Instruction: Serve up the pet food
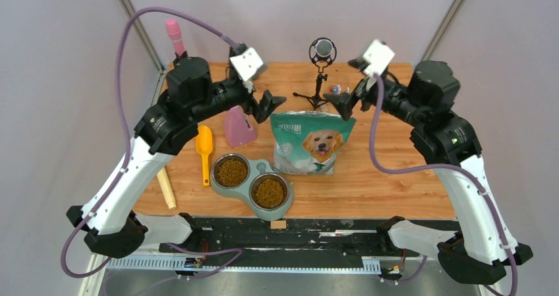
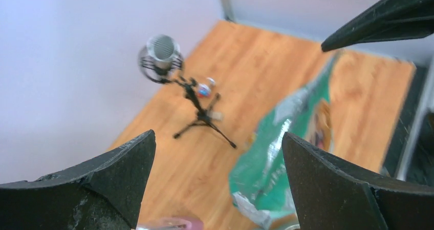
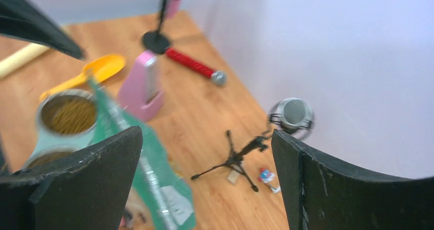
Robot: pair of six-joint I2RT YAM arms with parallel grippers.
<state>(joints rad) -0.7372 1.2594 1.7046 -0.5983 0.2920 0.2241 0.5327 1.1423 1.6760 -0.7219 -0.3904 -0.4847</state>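
The pet food [image 1: 231, 172] is brown kibble filling both bowls of a teal double dish [image 1: 253, 173] at the table's front; the second heap [image 1: 269, 192] lies in the nearer bowl. It also shows in the right wrist view [image 3: 69, 115]. The teal-and-silver bag with a golden dog [image 1: 311, 142] stands upright behind the dish, also seen in the left wrist view [image 2: 286, 148] and the right wrist view [image 3: 148, 168]. My left gripper [image 1: 267, 105] [image 2: 217, 148] is open and empty, above the bag's top left corner. My right gripper [image 1: 343, 101] [image 3: 207, 138] is open and empty, above its top right corner.
A yellow scoop [image 1: 204, 148] and a pink object [image 1: 238, 126] lie left of the bag. A microphone on a small tripod [image 1: 322, 52] stands behind it. A wooden stick [image 1: 165, 187] lies at the left edge. A red-handled tool [image 3: 197, 66] lies at the back.
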